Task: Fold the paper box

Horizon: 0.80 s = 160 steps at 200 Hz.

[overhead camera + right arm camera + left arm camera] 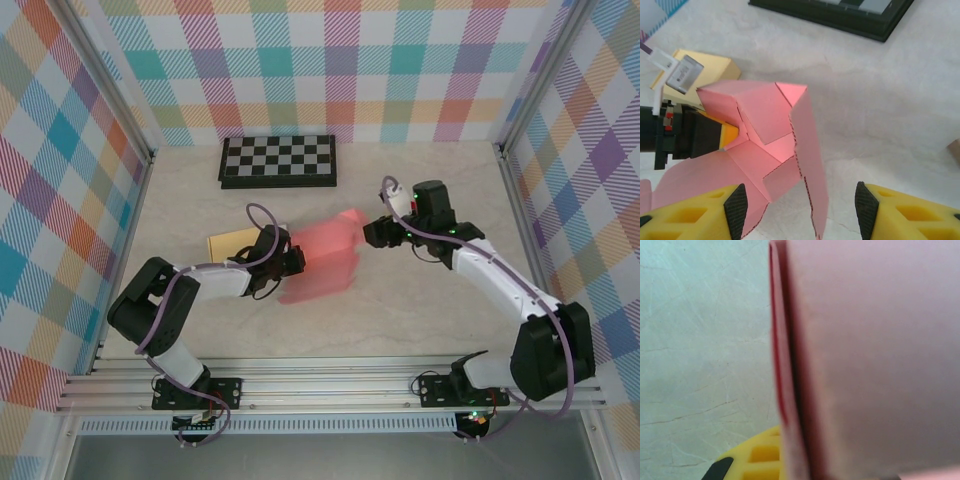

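Note:
The pink paper box (325,262), partly folded, is held above the table's middle. My left gripper (291,258) is shut on its left side. In the left wrist view the pink sheet (865,360) stands edge-on and very close, beside one yellow finger (755,457). My right gripper (383,232) is just right of the box and open. In the right wrist view its black-padded fingers (735,210) stand wide apart. A loose flap (810,165) of the box (765,125) hangs between them and touches neither pad. The left gripper (705,132) grips the box's left edge.
A tan flat box (232,243) lies on the table behind the left gripper. A black and white chessboard (279,160) lies at the back. Metal frame rails (120,240) and plaid walls close in both sides.

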{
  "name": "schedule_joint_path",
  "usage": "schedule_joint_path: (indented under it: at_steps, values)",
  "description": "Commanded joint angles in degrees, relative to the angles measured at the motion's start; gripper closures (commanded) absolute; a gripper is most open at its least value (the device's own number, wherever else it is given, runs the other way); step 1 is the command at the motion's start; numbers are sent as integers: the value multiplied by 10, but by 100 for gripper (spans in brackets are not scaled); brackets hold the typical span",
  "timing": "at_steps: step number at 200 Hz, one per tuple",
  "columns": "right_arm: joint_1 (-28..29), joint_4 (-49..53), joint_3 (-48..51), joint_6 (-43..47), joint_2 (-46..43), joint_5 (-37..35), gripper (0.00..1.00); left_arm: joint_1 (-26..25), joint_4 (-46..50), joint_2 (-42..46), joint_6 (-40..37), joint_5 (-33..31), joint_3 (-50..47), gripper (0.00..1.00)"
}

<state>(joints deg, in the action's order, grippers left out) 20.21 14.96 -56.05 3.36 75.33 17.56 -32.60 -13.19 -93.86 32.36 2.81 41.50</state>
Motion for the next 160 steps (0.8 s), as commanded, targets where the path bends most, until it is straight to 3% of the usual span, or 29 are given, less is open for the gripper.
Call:
schedule_joint_path:
  at_steps: [1, 34, 56, 101, 160]
  values:
    - [-30, 43, -12, 73, -9, 41, 38, -4, -10, 28, -38, -13, -2, 100]
    - [-43, 64, -5, 220, 18, -31, 38, -3, -26, 49, -64, -20, -16, 100]
    - [-43, 51, 3, 280, 42, 11, 39, -2, -30, 57, -73, -20, -22, 100]
    - [-39, 26, 0, 272, 76, 164, 41, -2, -33, 54, -77, -13, -24, 100]
    - [1, 9, -8, 246, 120, 179, 42, -5, -34, 40, -75, -3, -10, 100]
